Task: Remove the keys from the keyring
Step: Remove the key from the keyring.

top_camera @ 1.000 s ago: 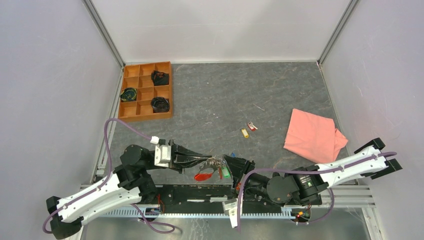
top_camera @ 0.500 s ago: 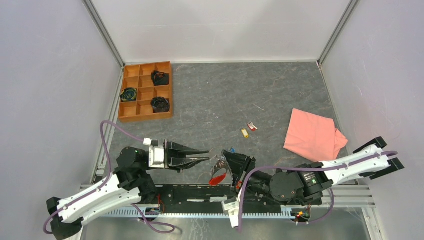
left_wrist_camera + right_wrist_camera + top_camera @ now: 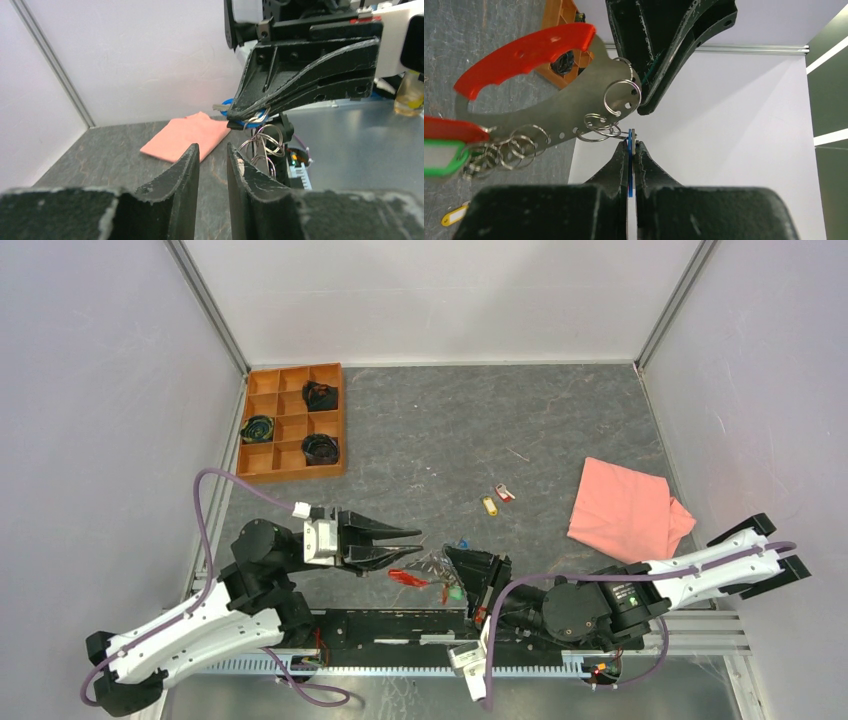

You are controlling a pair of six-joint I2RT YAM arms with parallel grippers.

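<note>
Your right gripper [image 3: 630, 144] clamps the blue key [image 3: 629, 136]. Next, close your parted left gripper [image 3: 213, 148], at nine o'clock, on the keyring [image 3: 589, 102].

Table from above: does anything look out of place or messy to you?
A yellow key and a red key lie loose mid-table, apart from the keyring dangling from the right pincer, which pinches a blue key. The pink cloth lies rumpled.

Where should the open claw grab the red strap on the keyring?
Probably its free end: the red strap is the widest, flattest part, while the rings are tiny. The left gripper could come in from its own side, pinching the flat faces, since the right gripper clamps the blue key at the other end.
</note>
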